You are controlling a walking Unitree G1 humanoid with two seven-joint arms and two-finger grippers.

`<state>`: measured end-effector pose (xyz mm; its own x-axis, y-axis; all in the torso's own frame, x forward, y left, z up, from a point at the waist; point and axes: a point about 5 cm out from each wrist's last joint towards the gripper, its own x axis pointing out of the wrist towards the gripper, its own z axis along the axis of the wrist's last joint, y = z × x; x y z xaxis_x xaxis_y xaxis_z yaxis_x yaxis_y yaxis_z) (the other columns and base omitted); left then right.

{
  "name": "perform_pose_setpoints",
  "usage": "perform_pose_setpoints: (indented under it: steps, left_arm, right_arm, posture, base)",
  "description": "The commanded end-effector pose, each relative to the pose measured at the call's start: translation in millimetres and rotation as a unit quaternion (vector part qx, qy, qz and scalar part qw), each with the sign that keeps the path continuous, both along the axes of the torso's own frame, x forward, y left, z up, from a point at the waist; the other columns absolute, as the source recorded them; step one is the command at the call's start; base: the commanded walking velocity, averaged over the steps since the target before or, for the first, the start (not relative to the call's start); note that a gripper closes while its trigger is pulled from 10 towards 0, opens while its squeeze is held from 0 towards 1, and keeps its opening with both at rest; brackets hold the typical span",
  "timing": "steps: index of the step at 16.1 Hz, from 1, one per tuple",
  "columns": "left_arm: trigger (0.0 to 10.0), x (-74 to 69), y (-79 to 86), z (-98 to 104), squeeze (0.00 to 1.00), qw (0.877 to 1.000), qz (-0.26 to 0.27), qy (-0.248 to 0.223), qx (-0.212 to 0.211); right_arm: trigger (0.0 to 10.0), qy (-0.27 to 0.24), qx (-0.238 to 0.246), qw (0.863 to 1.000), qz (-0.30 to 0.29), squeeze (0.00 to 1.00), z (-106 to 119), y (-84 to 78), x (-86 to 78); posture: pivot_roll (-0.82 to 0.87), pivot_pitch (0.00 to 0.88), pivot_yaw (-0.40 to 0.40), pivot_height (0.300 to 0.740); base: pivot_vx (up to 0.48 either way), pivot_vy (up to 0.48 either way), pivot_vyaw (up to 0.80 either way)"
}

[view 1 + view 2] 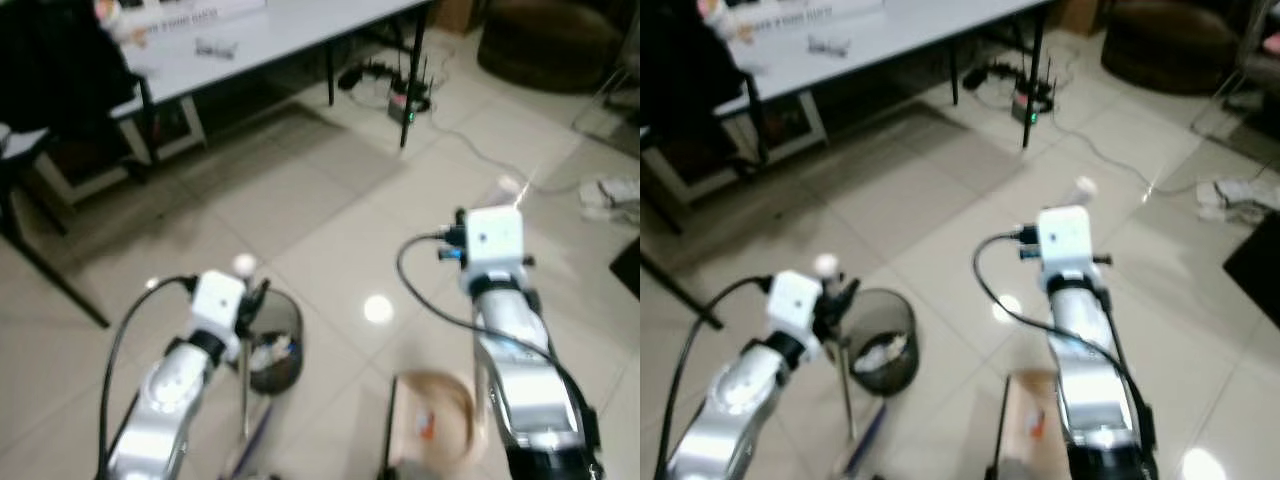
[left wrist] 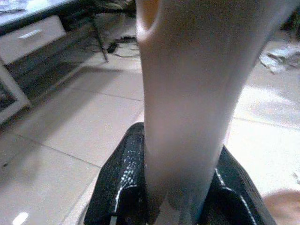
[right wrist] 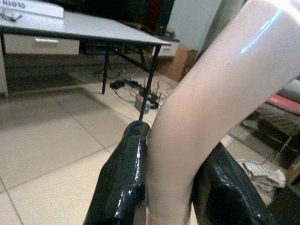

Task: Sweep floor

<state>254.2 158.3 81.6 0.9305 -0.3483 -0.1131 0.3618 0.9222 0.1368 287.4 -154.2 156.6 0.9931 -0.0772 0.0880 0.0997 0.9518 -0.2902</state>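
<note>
Left eye view: pale tiled floor (image 1: 330,200), glossy with light spots; a white worktop (image 1: 280,35) stands at the far side. Between the two silver arms stand a dark mesh bin (image 1: 275,340) holding scraps and, just beside the right arm, a tan dustpan (image 1: 435,415). Left pincer (image 2: 180,187) clamped on a smooth, pale beige broom handle (image 2: 187,93), upright, wide against the lens. Right pincer (image 3: 171,183) clamped on a glossy, pale pink dustpan handle (image 3: 211,108), tilted.
</note>
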Motion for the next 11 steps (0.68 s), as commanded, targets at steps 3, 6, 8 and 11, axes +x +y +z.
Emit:
perform_pose_setpoints:
  steps: [3, 6, 8, 11]
  left_arm:
    - [10.0, 1.7, 2.7, 2.6, 0.0, 1.0, 0.021, -0.006, 0.003]
    - [10.0, 3.5, 5.5, 2.5, 0.0, 0.999, 0.041, -0.017, 0.02]
    - [10.0, 6.0, 9.3, 5.2, 0.0, 0.997, 0.064, -0.032, 0.019]
    - [10.0, 11.4, 11.7, 17.5, 0.0, 0.994, 0.087, -0.059, -0.002]
  right_arm:
    - [10.0, -0.006, 0.003, 1.0, 0.005, 0.0, 4.1, 0.7, -2.0]
    - [10.0, -0.009, 0.004, 1.0, 0.002, 0.0, 6.6, -2.0, -2.6]
    - [10.0, -0.006, 0.013, 1.0, 0.0, 0.0, 5.5, -2.9, -3.3]
    - [10.0, 0.008, 0.041, 0.999, -0.008, 0.0, 1.1, -3.6, -4.8]
  posture:
    - [-0.03, 0.046, 0.071, 0.74]
    - [-0.03, 0.04, 0.068, 0.74]
    - [-0.03, 0.04, 0.062, 0.74]
    - [-0.03, 0.039, 0.058, 0.74]
  base:
    - [0.0, 0.0, -0.8]
    - [0.0, 0.0, -0.8]
    - [0.0, 0.0, -0.8]
    - [0.0, 0.0, -0.8]
